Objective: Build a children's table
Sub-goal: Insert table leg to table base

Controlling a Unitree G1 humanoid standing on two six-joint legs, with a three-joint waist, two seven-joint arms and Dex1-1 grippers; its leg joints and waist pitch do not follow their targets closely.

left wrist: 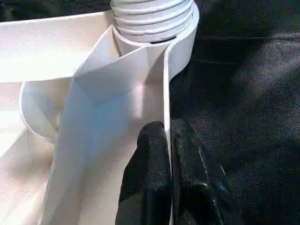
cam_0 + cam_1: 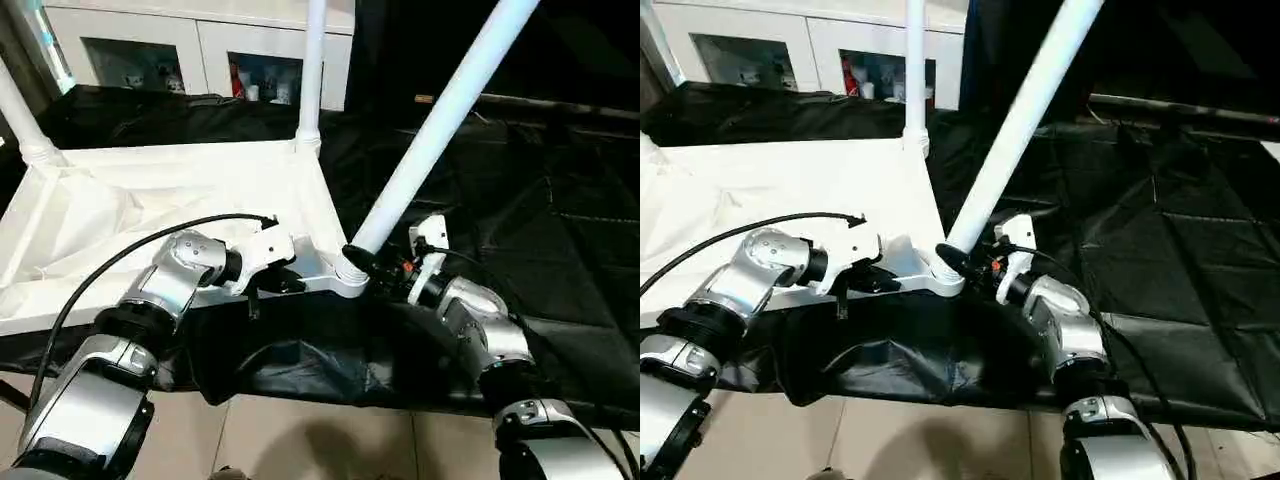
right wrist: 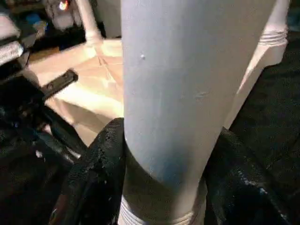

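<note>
The white tabletop (image 2: 150,190) lies underside up on a black cloth. Upright legs stand in its far left corner (image 2: 20,115) and far right corner (image 2: 312,70). A third white leg (image 2: 440,120) leans to the right, its ribbed end (image 1: 152,16) sitting in the near right corner socket (image 2: 345,282). My right gripper (image 2: 365,262) is shut on this leg just above the socket, a black finger (image 3: 101,159) on each side. My left gripper (image 1: 165,129) is shut on the tabletop's thin rim (image 1: 165,79) close to that same corner.
A white glass-door cabinet (image 2: 200,40) stands behind the work. Black cloth (image 2: 540,200) spreads over the surface to the right and hangs over the near edge. Tiled floor (image 2: 300,430) lies below. A black cable (image 2: 120,255) arcs over my left forearm.
</note>
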